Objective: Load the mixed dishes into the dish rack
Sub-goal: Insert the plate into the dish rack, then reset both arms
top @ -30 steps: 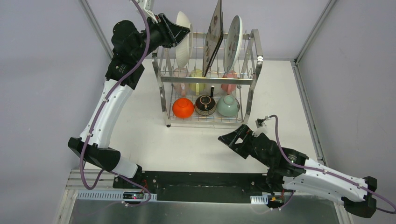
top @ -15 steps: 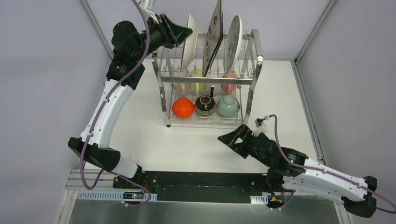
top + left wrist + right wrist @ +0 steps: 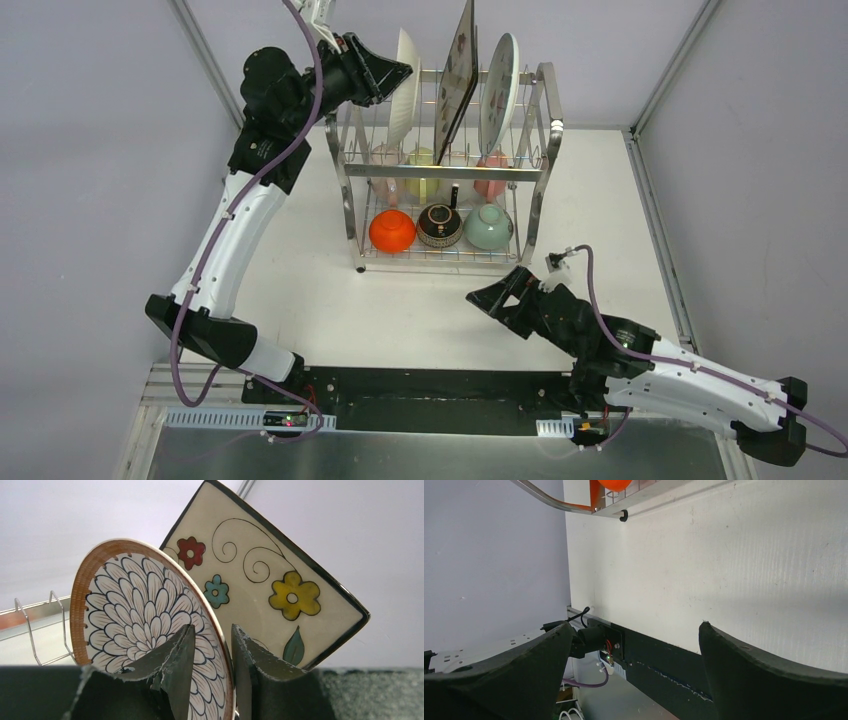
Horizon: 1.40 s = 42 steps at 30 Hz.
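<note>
Bright, even light — soft shadows, glints on the dish rack (image 3: 445,172).

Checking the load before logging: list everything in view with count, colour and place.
table: one, white
dish rack: one, steel, far middle of table
petal plate: one, brown-rimmed, upright, upper level left
square floral plate: one, cream, upper level middle
white plate: one, upper level right
cups: at least three, pink and yellow, lower level
orange bowl: one, lower level left
brown bowl: one, lower level middle
mint bowl: one, lower level right
left hand: one, black, opening around petal plate
right hand: one, black, open, over table
</note>
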Each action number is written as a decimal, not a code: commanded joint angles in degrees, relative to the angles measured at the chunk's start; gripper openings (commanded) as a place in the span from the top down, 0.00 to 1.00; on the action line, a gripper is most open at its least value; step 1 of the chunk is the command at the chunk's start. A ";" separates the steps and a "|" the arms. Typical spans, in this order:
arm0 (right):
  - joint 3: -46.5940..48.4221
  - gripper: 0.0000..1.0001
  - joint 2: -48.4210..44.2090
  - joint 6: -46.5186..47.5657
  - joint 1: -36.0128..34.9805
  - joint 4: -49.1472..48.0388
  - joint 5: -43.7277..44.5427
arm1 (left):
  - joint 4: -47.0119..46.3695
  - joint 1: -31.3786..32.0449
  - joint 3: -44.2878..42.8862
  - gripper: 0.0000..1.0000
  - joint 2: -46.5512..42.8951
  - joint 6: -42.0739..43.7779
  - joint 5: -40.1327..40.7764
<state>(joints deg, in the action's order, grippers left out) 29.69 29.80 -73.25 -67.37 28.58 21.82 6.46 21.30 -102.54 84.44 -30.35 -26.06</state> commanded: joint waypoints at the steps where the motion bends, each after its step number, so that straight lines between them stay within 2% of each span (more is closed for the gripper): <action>1: 3.18 0.00 0.66 2.08 0.05 -1.20 0.58 | 1.29 -0.03 0.62 0.65 -3.15 2.49 1.78; 8: 5.80 0.00 0.21 5.49 0.05 5.29 2.58 | 4.54 -0.03 0.54 0.45 -5.15 5.10 2.79; 19: 14.78 0.00 -1.62 13.40 0.05 19.87 10.96 | 12.89 -0.03 1.30 0.28 -10.33 9.04 2.63; 20: 15.98 0.00 -1.26 14.61 0.05 21.25 11.79 | 13.48 -0.05 1.63 0.22 -11.21 9.51 2.39; 21: 17.48 0.00 -0.79 15.65 0.03 23.13 12.72 | 14.28 -0.03 1.95 0.05 -12.24 10.36 2.30; 22: 19.04 0.00 -0.35 16.44 0.05 25.01 13.65 | 15.39 -0.03 2.29 0.01 -13.30 11.14 2.42; 27: 25.63 0.00 0.41 22.60 0.05 30.05 17.70 | 20.63 -0.03 6.30 0.01 -19.94 13.16 5.06; 38: 31.70 0.00 -3.19 31.65 0.05 30.31 23.74 | 29.17 -0.04 22.97 0.01 -36.97 13.30 8.93; 42: 32.75 0.00 -5.35 35.51 0.05 29.23 23.03 | 32.31 -0.03 28.70 0.01 -41.57 13.48 9.52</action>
<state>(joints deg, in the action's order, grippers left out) 59.75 26.63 -43.72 -67.37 58.74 43.09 35.35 21.30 -78.26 45.82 -17.98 -18.50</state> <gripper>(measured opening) 0.996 0.990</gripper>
